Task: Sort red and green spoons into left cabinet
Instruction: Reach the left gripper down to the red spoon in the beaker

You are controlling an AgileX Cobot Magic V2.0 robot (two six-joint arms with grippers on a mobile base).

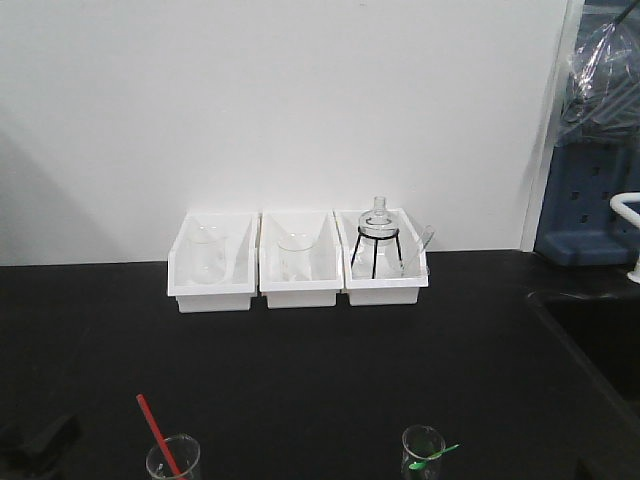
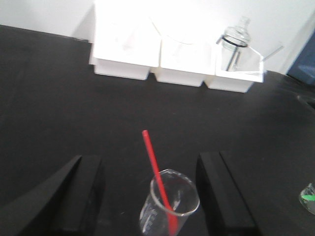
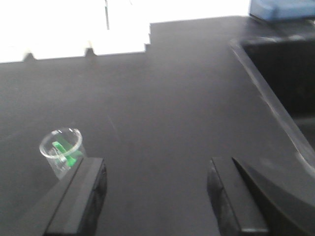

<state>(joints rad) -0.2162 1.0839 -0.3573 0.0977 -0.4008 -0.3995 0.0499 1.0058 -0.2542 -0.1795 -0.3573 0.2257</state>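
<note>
The red spoon [image 1: 155, 432] stands handle-up in a clear glass beaker [image 1: 173, 462] at the front left of the black table. In the left wrist view the red spoon [image 2: 156, 174] and its beaker [image 2: 170, 204] sit between the fingers of my open left gripper [image 2: 150, 196], which touches neither. The green spoon [image 1: 433, 456] lies in a second beaker [image 1: 422, 448] at front centre-right. In the right wrist view the green spoon [image 3: 63, 150] is just beyond the left finger of my open, empty right gripper [image 3: 155, 191]. The left cabinet is the leftmost white bin at the back wall.
Three white bins [image 1: 298, 290] stand side by side against the back wall, holding beakers and a glass flask on a black tripod [image 1: 376, 240]. A sunken sink [image 1: 600, 340] lies at the table's right edge. A blue object [image 1: 590, 200] stands at the back right.
</note>
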